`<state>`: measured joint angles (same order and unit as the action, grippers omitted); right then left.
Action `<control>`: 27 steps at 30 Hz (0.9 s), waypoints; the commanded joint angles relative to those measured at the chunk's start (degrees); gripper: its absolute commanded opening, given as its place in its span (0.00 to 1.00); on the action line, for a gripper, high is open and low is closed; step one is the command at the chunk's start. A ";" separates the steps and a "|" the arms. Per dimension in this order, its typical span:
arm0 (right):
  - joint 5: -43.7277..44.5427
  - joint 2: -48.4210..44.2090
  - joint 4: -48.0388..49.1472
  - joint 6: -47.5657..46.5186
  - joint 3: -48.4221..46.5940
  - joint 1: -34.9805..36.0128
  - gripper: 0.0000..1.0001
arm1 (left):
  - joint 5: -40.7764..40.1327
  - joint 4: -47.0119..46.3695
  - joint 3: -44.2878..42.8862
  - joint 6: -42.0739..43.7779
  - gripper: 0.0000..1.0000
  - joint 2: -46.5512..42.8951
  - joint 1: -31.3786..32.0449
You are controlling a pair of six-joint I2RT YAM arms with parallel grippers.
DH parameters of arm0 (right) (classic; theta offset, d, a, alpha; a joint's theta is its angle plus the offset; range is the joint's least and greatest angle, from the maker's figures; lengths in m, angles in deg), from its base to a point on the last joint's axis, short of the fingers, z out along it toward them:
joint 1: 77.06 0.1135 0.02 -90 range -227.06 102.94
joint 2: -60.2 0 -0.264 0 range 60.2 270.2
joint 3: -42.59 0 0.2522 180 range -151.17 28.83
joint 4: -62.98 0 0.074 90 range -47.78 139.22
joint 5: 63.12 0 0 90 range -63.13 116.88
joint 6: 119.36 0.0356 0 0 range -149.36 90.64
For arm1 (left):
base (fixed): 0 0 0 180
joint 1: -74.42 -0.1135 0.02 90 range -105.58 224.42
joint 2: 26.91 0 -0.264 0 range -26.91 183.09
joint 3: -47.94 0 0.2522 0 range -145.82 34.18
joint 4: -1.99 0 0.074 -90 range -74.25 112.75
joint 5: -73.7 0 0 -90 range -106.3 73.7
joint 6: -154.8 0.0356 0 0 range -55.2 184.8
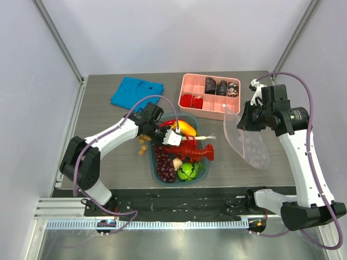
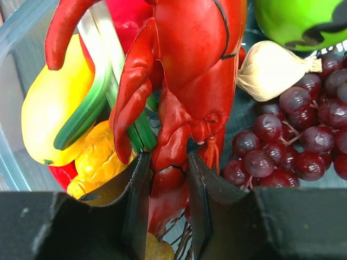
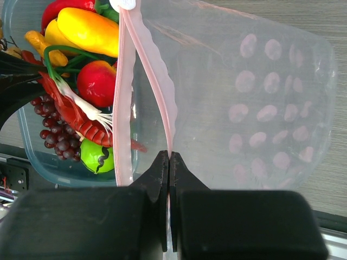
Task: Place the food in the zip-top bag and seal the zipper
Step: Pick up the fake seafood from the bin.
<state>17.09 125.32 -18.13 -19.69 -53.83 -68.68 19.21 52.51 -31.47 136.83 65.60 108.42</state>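
Note:
The food lies in a teal tub (image 1: pixel 153 169): a red lobster (image 1: pixel 196 151), a yellow fruit (image 1: pixel 185 128), a green ball (image 1: pixel 187 171) and dark grapes (image 1: pixel 165 165). My left gripper (image 1: pixel 172 136) is in the tub, with its jaws closed on the lobster's front end. A green onion (image 2: pixel 103 92) and garlic (image 2: pixel 268 70) lie beside it. My right gripper (image 1: pixel 242 123) is shut on one pink zipper strip (image 3: pixel 162 92) of the clear dotted zip-top bag (image 1: pixel 254 145) and holds it up right of the tub. The bag mouth gapes; the other strip (image 3: pixel 124 108) hangs apart.
A pink divided tray (image 1: pixel 187 86) with dark and red pieces stands at the back. A blue cloth (image 1: pixel 136 91) lies at the back left. Small yellowish pieces (image 1: pixel 143 145) lie on the table left of the tub.

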 commanded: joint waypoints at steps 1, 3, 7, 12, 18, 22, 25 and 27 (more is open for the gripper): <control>-0.24 -1.58 1.17 0.61 -0.23 -0.30 0.01 | 1.58 1.39 -3.43 -2.33 0.00 -2.95 0.45; -0.24 -1.75 1.35 0.61 -0.14 -0.38 0.01 | 1.76 1.39 -3.87 -2.77 0.00 -3.39 0.54; -0.33 -1.67 1.43 0.61 -0.14 -0.38 0.01 | 1.93 1.39 -4.31 -3.39 0.00 -4.62 0.54; -0.41 -1.84 1.35 0.70 -0.14 -0.30 0.01 | 2.20 1.31 -4.22 -2.42 0.00 -7.25 1.16; -0.59 -2.02 1.44 0.96 -0.14 -0.38 0.01 | 2.20 -0.98 -4.75 -3.47 0.00 -8.31 1.42; -0.33 -2.28 1.43 1.14 -0.05 -0.47 0.01 | 2.11 -1.60 -5.63 -4.26 0.00 -8.40 1.77; -0.24 -2.46 1.26 1.22 -0.23 -0.47 0.01 | 1.85 -1.86 -6.68 -4.53 0.00 -9.10 2.04; -0.24 -2.72 1.35 1.31 -0.32 -0.56 0.01 | 1.85 -1.69 -7.39 -4.88 0.00 -9.63 2.30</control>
<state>17.09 124.40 -18.11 -19.10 -53.67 -68.94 19.28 53.45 -35.05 132.96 59.42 110.06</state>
